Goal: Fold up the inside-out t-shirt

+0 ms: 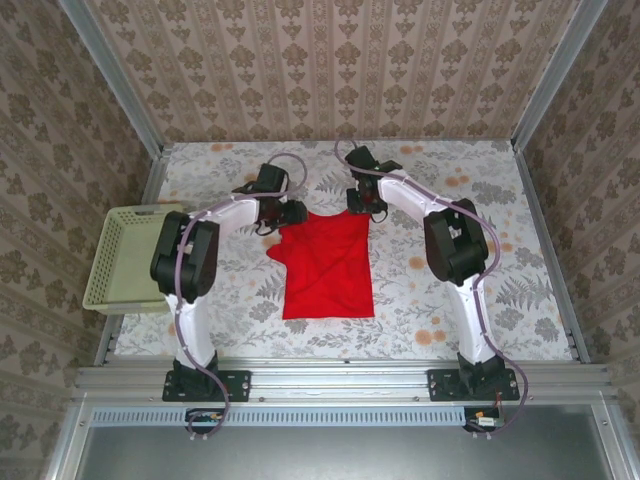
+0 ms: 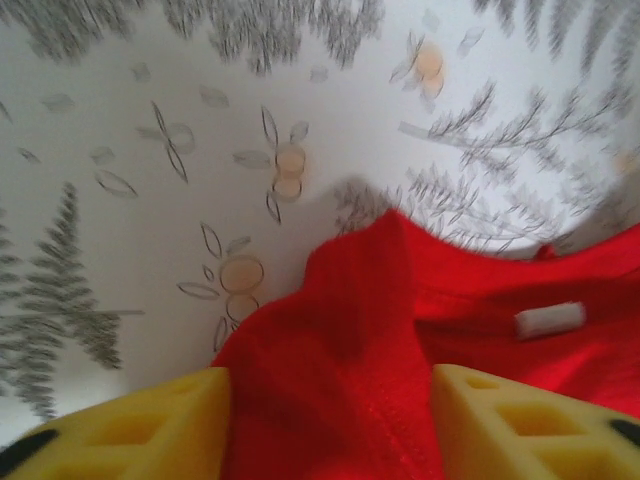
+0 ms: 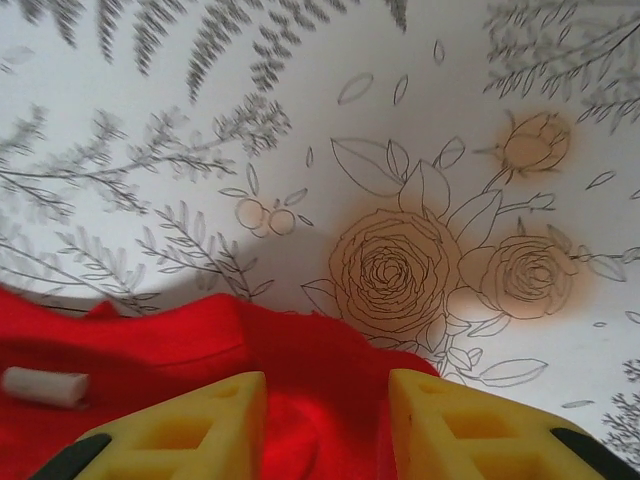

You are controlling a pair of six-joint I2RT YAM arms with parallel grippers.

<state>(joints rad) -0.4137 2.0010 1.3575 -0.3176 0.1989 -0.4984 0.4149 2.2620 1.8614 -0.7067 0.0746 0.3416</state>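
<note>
The inside-out t-shirt [image 1: 326, 266], bright red, lies folded into a tall rectangle in the middle of the flowered table, with a flap sticking out at its upper left. My left gripper [image 1: 291, 213] is at its far left corner and my right gripper [image 1: 363, 205] at its far right corner. In the left wrist view the yellow fingers [image 2: 170, 425] stand apart over bunched red cloth [image 2: 340, 330], and the gripper [image 2: 330, 405] is open. In the right wrist view the gripper [image 3: 328, 405] is open too, straddling the shirt's edge [image 3: 300, 350]. A white label [image 2: 550, 320] shows on the cloth.
A pale yellow-green plastic basket [image 1: 125, 255] sits at the table's left edge beside the left arm. Patterned walls close off the back and both sides. Bare flowered tablecloth [image 1: 470, 270] stretches to the right of the shirt and in front of it.
</note>
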